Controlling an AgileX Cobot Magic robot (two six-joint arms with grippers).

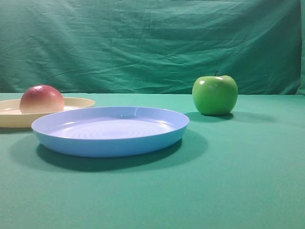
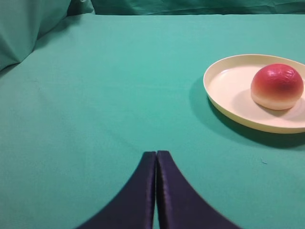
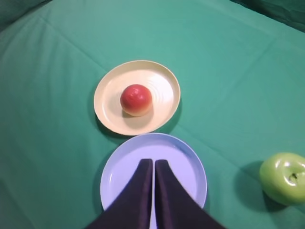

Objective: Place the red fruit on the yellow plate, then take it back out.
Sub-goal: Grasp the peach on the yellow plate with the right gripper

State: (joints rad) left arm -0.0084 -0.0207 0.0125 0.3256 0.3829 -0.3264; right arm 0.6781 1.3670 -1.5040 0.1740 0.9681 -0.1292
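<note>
The red fruit rests in the yellow plate, which stands at the left edge of the exterior view. My left gripper is shut and empty, low over bare green cloth to the left of that plate. High above the blue plate, my right gripper is shut with nothing between its dark fingers, and the red fruit lies well ahead of it. Neither gripper shows in the exterior view.
A light blue plate with ridged rings sits in front of the yellow one. A glossy green apple stands to the right. Green cloth covers the table and hangs as a backdrop.
</note>
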